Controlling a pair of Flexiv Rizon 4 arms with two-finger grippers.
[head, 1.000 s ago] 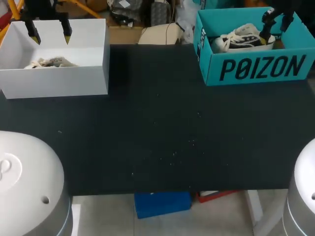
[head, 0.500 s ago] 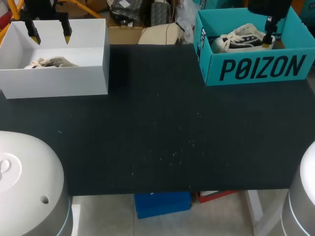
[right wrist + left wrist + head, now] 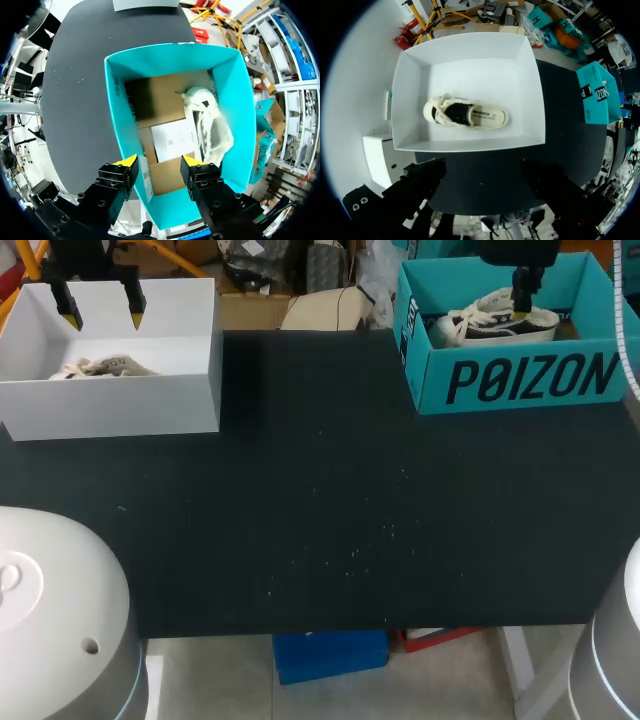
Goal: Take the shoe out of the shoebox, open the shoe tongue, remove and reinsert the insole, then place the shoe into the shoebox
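Over the teal shoebox [image 3: 116, 100] | right gripper [image 3: 157, 162] spread, shoe [image 3: 210, 125] at its 1 o'clock | risk: a finger may catch the shoebox wall on descent | left gripper [image 3: 100, 306] spread above white box [image 3: 120, 405]

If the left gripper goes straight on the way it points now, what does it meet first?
Probably the shoe in the white box, which lies straight ahead of the left gripper.

Black-and-white shoe [image 3: 482, 322] lies inside the teal shoebox [image 3: 520, 382] — open-topped.
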